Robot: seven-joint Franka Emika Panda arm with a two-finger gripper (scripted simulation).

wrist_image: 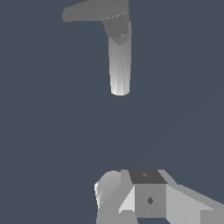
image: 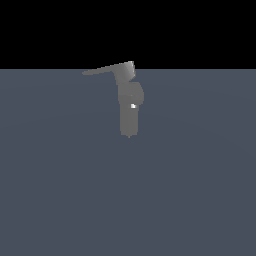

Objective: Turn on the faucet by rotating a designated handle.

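Wrist view: tool (wrist_image: 151, 197) nearest the camera, only partly in frame, cannot tell if open or closed, nothing visibly held, well apart from the faucet (wrist_image: 120, 65). Faucet beyond it on the flat grey-blue floor (wrist_image: 52, 131). Exterior view: faucet (image: 129, 107) upright at centre, white spot on body, handle (image: 106, 69) sticking out from its blocky head toward the exterior view's left.

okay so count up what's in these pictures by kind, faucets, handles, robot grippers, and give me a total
Faucet: 1
Handle on its head: 1
Gripper, seen only in the wrist view: 1
Total: 3
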